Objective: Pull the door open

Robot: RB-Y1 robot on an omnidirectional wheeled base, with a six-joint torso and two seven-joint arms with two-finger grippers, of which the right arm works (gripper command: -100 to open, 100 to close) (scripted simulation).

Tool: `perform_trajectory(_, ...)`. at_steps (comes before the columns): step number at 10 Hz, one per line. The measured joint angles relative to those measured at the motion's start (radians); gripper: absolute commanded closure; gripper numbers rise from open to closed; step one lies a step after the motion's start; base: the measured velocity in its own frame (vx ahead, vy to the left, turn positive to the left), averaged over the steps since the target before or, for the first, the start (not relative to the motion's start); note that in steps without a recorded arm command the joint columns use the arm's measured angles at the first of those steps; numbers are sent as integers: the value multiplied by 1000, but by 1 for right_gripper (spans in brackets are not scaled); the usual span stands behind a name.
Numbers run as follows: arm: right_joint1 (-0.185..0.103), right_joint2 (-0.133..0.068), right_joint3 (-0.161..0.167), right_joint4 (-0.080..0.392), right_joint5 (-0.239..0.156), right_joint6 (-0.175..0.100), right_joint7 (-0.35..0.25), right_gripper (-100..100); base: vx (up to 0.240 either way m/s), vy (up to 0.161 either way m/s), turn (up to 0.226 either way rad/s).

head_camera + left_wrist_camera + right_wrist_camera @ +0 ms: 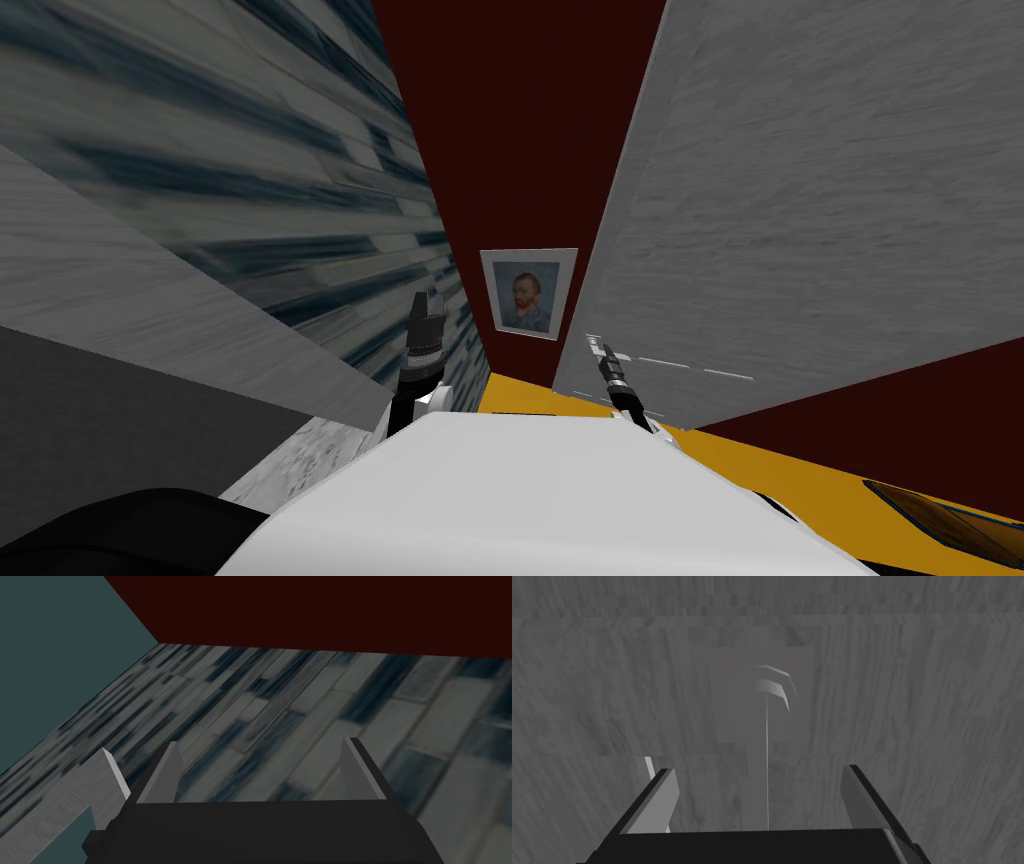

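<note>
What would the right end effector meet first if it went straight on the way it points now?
Most likely the door handle: its thin lever, on a flat grey plate, lies straight ahead between the right end effector's open fingers. Behind it is the grey door. How far, I cannot tell.

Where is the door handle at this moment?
In the right wrist view, the handle sits on the grey door, straight ahead of the open right gripper.

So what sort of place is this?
Likely a narrow hallway in a house: a framed portrait hangs on a dark red wall, a blue-grey tiled wall runs along the left, and a grey door stands close on the right.
</note>
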Motion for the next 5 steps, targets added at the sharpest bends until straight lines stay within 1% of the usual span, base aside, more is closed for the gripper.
perform_trajectory(5, 1, 1, 1, -3, 1, 4, 0, 100, -10, 0, 0)
